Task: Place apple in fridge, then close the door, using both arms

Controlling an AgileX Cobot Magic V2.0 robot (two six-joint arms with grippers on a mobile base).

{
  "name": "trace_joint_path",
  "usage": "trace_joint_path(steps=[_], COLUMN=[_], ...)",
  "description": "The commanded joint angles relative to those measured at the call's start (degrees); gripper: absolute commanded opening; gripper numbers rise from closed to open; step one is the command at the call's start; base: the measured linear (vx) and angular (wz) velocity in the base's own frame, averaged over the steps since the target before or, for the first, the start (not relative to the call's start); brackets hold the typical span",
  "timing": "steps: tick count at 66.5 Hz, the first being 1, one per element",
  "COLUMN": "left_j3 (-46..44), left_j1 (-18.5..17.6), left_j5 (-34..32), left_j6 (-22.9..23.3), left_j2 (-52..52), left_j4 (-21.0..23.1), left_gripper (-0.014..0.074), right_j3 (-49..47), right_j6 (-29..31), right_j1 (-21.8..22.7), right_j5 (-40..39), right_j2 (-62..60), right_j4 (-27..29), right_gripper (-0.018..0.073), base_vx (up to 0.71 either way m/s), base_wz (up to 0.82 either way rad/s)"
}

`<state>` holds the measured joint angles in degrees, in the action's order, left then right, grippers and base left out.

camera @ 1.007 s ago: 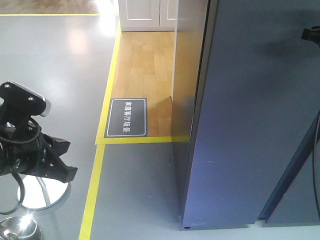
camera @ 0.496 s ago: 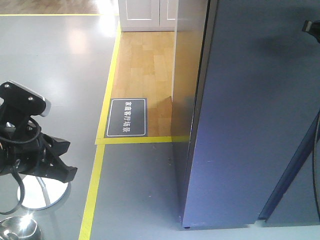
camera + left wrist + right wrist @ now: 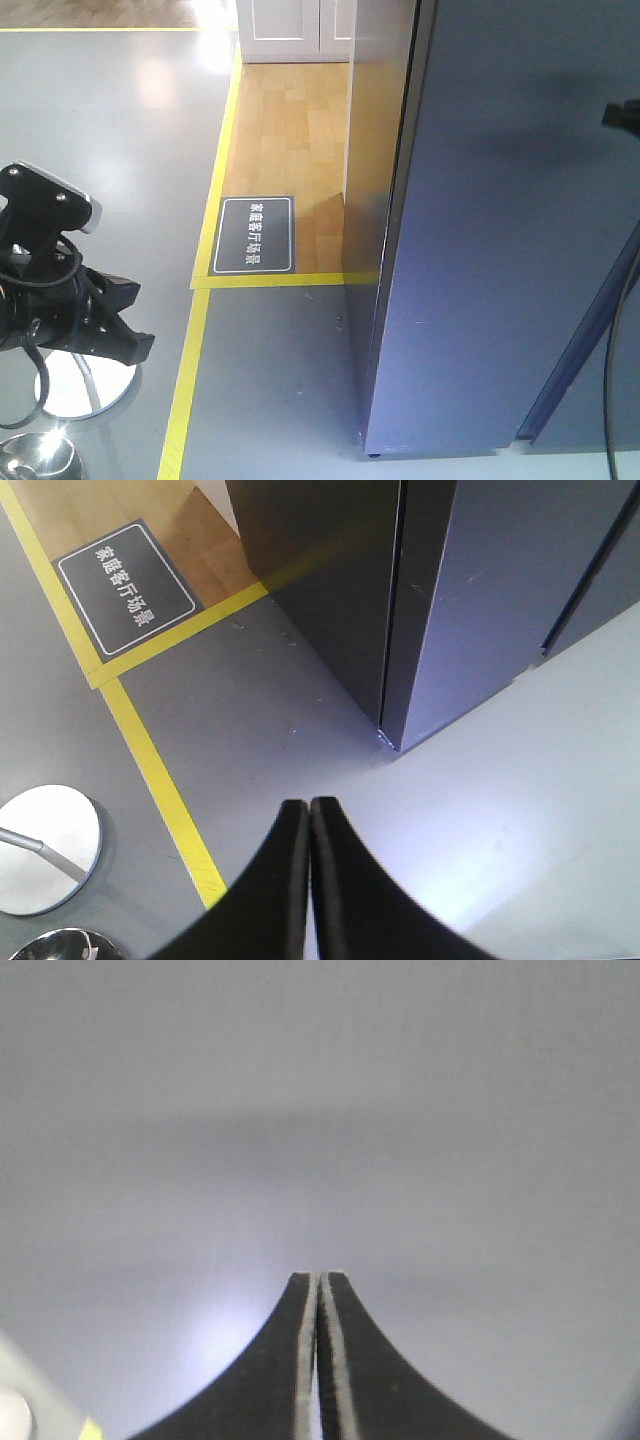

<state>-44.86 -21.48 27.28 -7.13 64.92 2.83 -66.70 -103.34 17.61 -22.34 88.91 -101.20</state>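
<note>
closed right gripper (image 3: 318, 1278) faces the door (image 3: 500, 250) closely.

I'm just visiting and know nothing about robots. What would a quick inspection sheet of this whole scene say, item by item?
Surface: grey floor with yellow tape bordering a wood-floored patch.
Job's things: fridge with its dark door face to the camera, looks shut; no apple seen.
Clutter: floor sign with white writing; round metal base; shiny metal object at bottom left.
Grippers: left gripper fingers pressed together, empty, above the floor; right gripper fingers together, empty, facing a plain grey surface.
Cables: black cables looped on the left arm; a thin one at the right edge.
Surroundings: white cabinet doors at the back.
</note>
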Motion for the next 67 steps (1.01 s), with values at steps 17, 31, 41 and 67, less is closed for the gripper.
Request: trace_joint_path(steps=[17, 31, 41, 67], left_j3=[-1.2, -1.2, -1.2, -1.2], left_j1=[-0.1, -0.1, -0.1, -0.1], left_j5=[-3.3, -3.3, -3.3, -3.3], left_j6=[0.4, 0.4, 0.4, 0.4], left_j2=[-1.3, -1.3, -1.3, -1.3], left_j4=[0.3, 0.3, 0.3, 0.3], left_gripper=[-0.0006, -0.0006, -0.0006, -0.0006], right_j3=[17.0, 25.1, 28.0, 29.9], right_j6=[0.8, -1.2, -1.2, -1.2], right_j1=[-0.2, -0.2, -0.2, -0.2], right_j5=[-1.3, -7.9, -12.7, -12.9], right_j2=[-16.0, -25.3, -32.7, -44.1], right_j4=[-0.8, -0.8, -0.8, -0.8], right_gripper=[-0.0003, -0.0003, -0.0003, -0.0003], base_vx=[0.0, 0.0, 0.0, 0.0], base_wz=[0.0, 0.0, 0.0, 0.0])
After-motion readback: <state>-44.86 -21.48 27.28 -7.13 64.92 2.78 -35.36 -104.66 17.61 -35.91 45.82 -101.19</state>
